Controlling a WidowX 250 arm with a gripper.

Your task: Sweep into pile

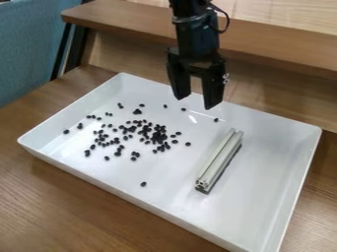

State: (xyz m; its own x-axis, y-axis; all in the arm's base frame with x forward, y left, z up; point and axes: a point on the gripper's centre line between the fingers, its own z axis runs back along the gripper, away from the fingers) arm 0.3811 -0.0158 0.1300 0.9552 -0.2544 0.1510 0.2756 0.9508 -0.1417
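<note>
Tool (196,102) released and empty, fingers apart above the far side of the white tray (270,167). Black beans (158,135) scattered over the tray's left half in view, densest mid-patch. Pale bar (220,158) lies right of them. Likely pre-sweep; next: probably grip bar, push strays inward.
</note>
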